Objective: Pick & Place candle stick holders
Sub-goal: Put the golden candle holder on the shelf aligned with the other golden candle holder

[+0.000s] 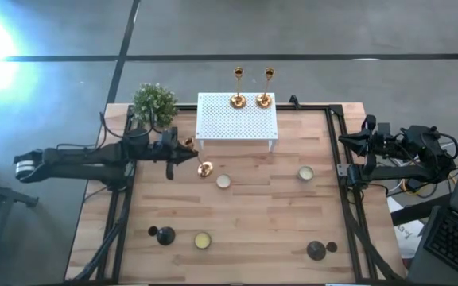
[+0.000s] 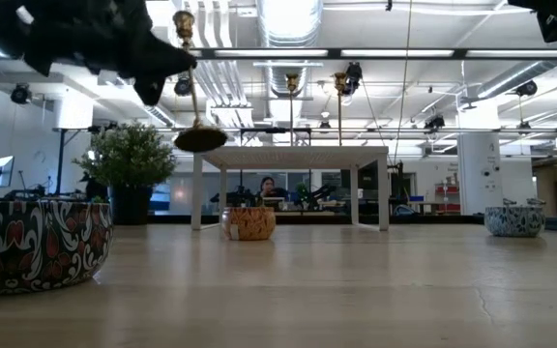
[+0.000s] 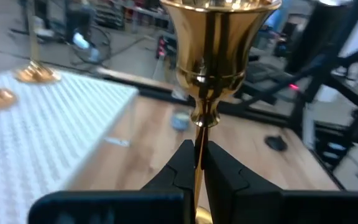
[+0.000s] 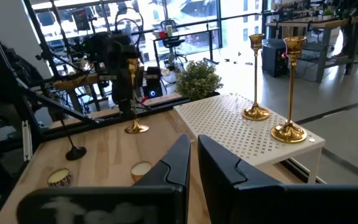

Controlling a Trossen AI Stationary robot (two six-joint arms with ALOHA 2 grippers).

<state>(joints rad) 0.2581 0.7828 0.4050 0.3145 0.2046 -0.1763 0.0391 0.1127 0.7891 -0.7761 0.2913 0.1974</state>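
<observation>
My left gripper [image 1: 186,151] is shut on a slim gold candle stick holder [image 2: 193,82], hung in the air left of the white perforated rack [image 1: 237,121]. Its cup top [image 3: 219,43] fills the left wrist view. Two more gold holders [image 1: 238,100] [image 1: 264,99] stand by their round bases on the rack's far edge. One black dome-based holder [image 1: 165,235] stands near the front left, another [image 1: 316,251] near the front right. My right gripper [image 4: 192,158] waits shut at the table's right edge, above the frame. My left gripper pinches the gold holder's thin stem [image 3: 199,152] between its two fingers, a little below the cup. The fingers [image 2: 153,77] reach in level from the table's left and lie across the stem. The holder stands nearly upright, slightly tilted, its flared base [image 2: 201,139] clear of the table.
Low round candle tins [image 1: 223,181] [image 1: 305,172] [image 1: 203,241] lie on the wooden top. A potted plant [image 1: 154,103] stands at the far left corner, just behind my left gripper. Black frame rails [image 1: 348,206] run along both sides. A person [image 2: 266,188] sits far off in the room.
</observation>
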